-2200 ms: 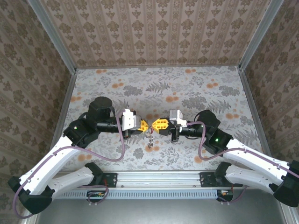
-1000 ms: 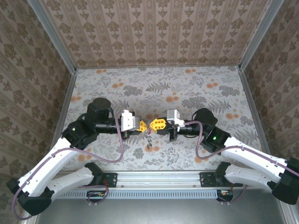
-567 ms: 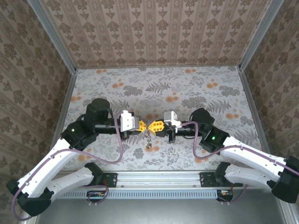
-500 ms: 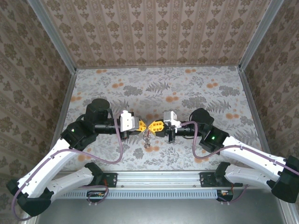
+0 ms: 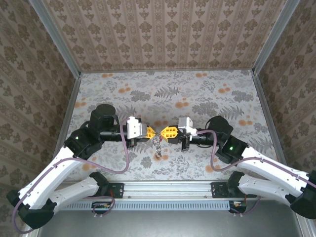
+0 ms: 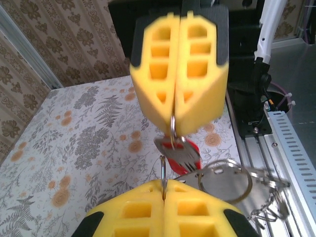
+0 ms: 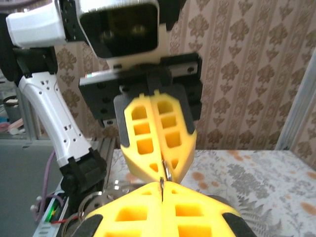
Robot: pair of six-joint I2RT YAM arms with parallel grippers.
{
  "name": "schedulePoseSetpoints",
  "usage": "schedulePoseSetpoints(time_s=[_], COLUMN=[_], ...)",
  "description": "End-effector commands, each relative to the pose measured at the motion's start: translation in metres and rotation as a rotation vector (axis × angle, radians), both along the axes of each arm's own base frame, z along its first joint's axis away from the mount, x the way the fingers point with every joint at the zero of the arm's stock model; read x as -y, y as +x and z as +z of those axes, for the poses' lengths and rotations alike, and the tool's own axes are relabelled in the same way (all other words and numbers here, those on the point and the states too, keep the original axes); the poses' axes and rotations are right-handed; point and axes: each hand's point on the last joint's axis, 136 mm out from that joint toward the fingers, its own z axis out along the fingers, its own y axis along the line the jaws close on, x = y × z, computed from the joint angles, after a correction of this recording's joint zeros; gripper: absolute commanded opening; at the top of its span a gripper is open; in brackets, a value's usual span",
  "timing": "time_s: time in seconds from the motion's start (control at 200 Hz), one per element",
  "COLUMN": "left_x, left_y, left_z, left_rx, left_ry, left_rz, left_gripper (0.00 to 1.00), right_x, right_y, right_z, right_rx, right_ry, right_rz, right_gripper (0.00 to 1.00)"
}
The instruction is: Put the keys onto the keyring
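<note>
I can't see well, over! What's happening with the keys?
Left gripper shut on ring. Right gripper shut on ring. Keys dangling between them. Nothing blocking.

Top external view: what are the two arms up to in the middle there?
The left tool and right tool meet tip to tip above the table, both shut on the thin wire keyring. The key with its red tag dangles between them beside silver rings. Whether it is threaded on yet is unclear.
</note>
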Motion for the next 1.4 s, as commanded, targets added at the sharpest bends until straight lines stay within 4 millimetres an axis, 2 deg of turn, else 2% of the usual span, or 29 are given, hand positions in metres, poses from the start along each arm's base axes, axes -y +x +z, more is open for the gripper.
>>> schedulePoseSetpoints(time_s=[0.0, 0.405, 0.785, 1.395], left_x=[0.003, 0.002, 0.002, 0.002], left_y=[-0.003, -0.003, -0.002, -0.001], left_z=[0.014, 0.015, 0.014, 0.015], left_rx=[0.014, 0.011, 0.013, 0.015], left_ry=[-0.044, -0.052, -0.049, -0.049], left_rz=[-0.026, -0.030, -0.020, -0.019], left_gripper=[0.00, 0.00, 0.00, 0.00], right_x=[0.006, -0.004, 0.000, -0.008], right_y=[0.009, 0.011, 0.003, 0.002], right_z=[0.011, 0.006, 0.011, -0.002], right_rx=[0.041, 0.029, 0.025, -0.017], right_ry=[0.051, 0.055, 0.067, 0.027], right_rz=[-0.064, -0.029, -0.011, 0.029], right_gripper=[0.00, 0.00, 0.00, 0.00])
